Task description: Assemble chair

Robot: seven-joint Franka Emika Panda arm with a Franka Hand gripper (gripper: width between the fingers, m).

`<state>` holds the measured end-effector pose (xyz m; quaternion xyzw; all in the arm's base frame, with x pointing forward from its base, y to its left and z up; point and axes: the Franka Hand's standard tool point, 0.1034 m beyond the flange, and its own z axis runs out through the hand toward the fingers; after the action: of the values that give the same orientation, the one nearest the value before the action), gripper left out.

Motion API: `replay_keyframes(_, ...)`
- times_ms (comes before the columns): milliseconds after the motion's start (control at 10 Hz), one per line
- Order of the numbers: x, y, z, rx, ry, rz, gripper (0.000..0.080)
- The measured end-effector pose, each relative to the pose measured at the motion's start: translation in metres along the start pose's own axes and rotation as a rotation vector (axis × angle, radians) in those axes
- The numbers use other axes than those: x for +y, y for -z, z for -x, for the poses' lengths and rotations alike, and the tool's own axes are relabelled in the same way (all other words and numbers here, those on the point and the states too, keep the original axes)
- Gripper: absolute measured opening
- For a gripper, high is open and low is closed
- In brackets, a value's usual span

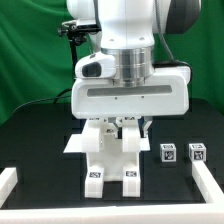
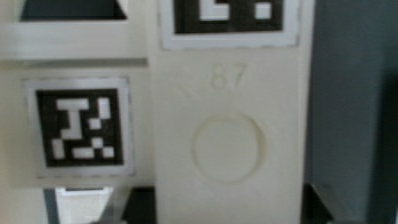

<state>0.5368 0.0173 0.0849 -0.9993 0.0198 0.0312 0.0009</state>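
The one part-built chair (image 1: pixel 108 152) stood at the centre of the exterior view on the black bench (image 1: pixel 30 140). It lay directly under the lowered claw (image 1: pixel 126 122), and the claw gripped it. At centre right sat two loose pieces, a first cube (image 1: pixel 169 152) and a second cube (image 1: pixel 197 153).

A green curtain (image 1: pixel 30 50) hangs in soft folds across the far side, evenly lit, without hard shadows. Below it lies a black table (image 1: pixel 40 150) — edged on the near side by a low white rail (image 1: pixel 60 216).
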Motion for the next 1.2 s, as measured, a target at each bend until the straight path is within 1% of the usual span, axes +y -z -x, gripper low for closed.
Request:
replay_keyframes(200, 0.0049, -0.0077, -0.0018, 0.007, 0.007, 0.007, 0.0284)
replay_keyframes(500, 0.0094, -0.0073, -0.0034, 0.011, 0.015, 0.007, 0.0284)
replay_keyframes(800, 0.0095, -0.0079, -0.0032, 0.010, 0.015, 0.008, 0.0285)
replay_keyframes(900, 0.0095, -0.0083, -0.0031, 0.009, 0.015, 0.008, 0.0451)
replay_keyframes(1000, 0.0095, -0.0087, -0.0029, 0.009, 0.015, 0.008, 0.0600)
replay_keyframes(1100, 0.0096, -0.0089, -0.0028, 0.008, 0.015, 0.008, 0.0600)
replay_keyframes(1200, 0.0096, -0.0091, -0.0028, 0.008, 0.015, 0.008, 0.0634)
